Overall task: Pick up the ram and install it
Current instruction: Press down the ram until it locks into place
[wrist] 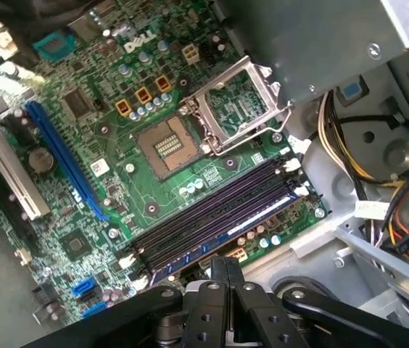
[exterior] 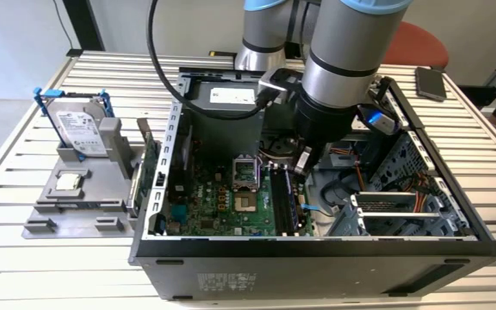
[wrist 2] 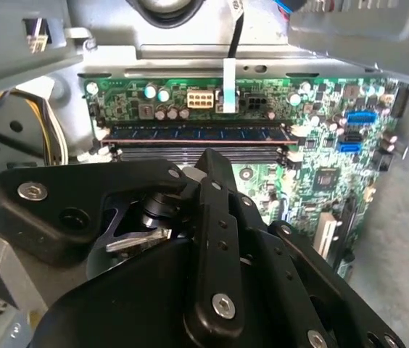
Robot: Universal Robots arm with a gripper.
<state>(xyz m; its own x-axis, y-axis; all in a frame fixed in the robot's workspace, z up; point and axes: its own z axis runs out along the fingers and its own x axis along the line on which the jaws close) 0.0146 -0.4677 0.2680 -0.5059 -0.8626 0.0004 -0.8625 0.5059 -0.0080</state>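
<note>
**Ana:** Gripper (exterior: 304,160) first. In the exterior view it hangs from the arm at the middle of the frame, down inside the open computer case (exterior: 317,248) and just above the far end of the memory slots. I can't judge its fingers from there.

**Ben:** And the ram (exterior: 297,197)?

**Ana:** It stands on edge in the slot row on the motherboard (exterior: 205,200), toward the exterior view's right of the processor socket. It is a dark sliver running from mid-frame toward the lower edge.

**Ben:** The second wrist view?

**Ana:** The ram (wrist 2: 197,132) is a long, narrow, dark-blue stick with a row of black chips. It lies level in its slot, with a latch at each end. The black fingertips (wrist 2: 212,163) sit just short of it.

**Ben:** Touching?

**Ana:** I can't tell. In the first wrist view the two fingers (wrist: 226,268) meet with a thin seam between them and nothing is gripped. The ram (wrist: 219,232) sits in the slot farthest from the CPU socket (wrist: 168,145), nearest the gripper, with a pale streak along its blue edge.

**Ben:** So it looks placed, and seating is the work in hand.

**Ana:** That's my reading. To do it well, I'd push straight down along the stick's edge, not at an angle. I'd press evenly, so neither end rides high, until both latches close.
</note>
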